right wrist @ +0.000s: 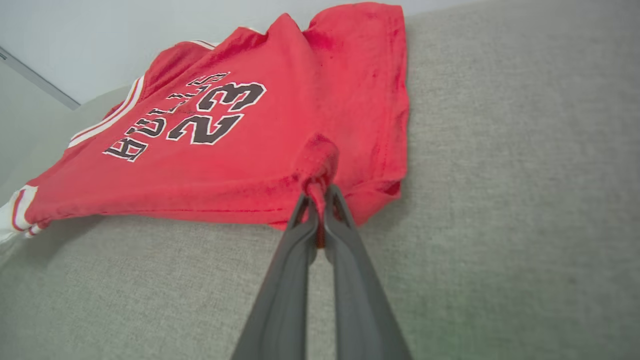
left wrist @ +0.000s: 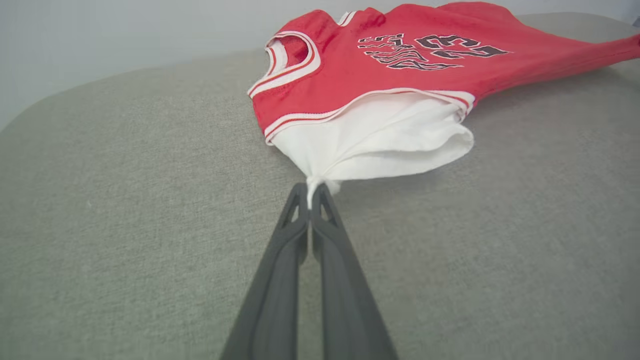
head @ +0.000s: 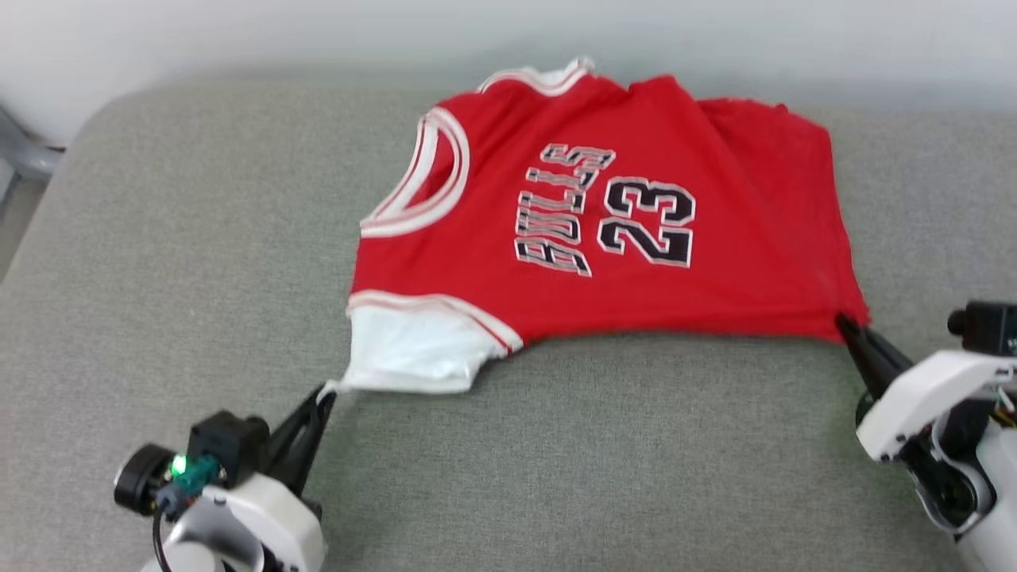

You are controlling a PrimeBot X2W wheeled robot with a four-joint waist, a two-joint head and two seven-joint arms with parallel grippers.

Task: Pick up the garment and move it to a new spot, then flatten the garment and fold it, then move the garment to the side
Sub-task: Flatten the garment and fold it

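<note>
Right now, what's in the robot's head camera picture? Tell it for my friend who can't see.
A red jersey shirt printed BULLS 23 lies spread sideways on a grey padded surface. The robot's left hand pinches the tip of its white sleeve, and the right hand pinches a red bottom corner.

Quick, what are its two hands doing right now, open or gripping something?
Left hand: closed, pinching the white sleeve of the garment.
Right hand: closed, pinching the garment's red bottom corner.
</note>
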